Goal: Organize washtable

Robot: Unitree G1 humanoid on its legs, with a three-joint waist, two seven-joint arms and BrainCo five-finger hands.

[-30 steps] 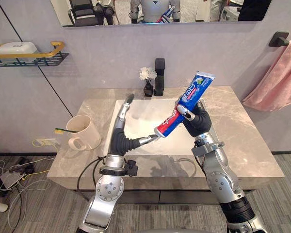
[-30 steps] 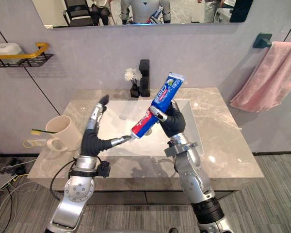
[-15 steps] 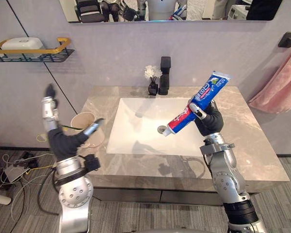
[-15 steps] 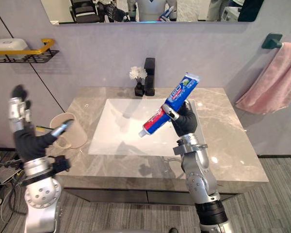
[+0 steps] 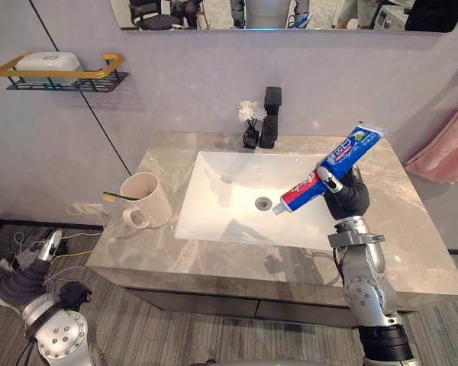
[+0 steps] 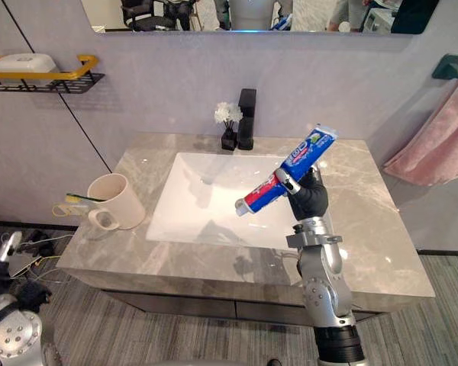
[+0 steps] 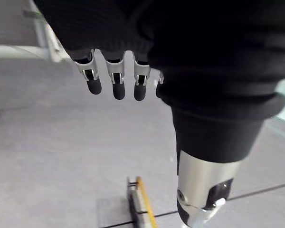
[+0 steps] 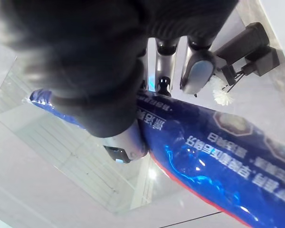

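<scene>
A blue and red toothpaste tube (image 5: 332, 168) slants up over the right side of the white sink basin (image 5: 221, 191), cap end down toward the drain. My right hand (image 5: 349, 195) is shut on its middle; in the right wrist view the thumb and fingers (image 8: 195, 76) wrap the tube (image 8: 218, 161). A cream mug (image 5: 146, 200) with a yellow-green toothbrush (image 5: 111, 196) in it stands on the marble counter (image 5: 412, 244), left of the basin. Down at the far left, below the counter's edge, hangs my left hand (image 5: 21, 280), open with straight fingers (image 7: 115, 80) and nothing in it.
A black faucet (image 5: 272, 126) and a small vase of white flowers (image 5: 249, 123) stand behind the basin. A yellow-railed wall shelf (image 5: 61, 70) carries a white box. A pink towel (image 5: 452, 145) hangs at the right. Cables lie on the floor at the left.
My left hand has dropped from beside the mug to below the counter's edge at the far left. The camera has shifted. The right hand still holds the tube over the basin.
</scene>
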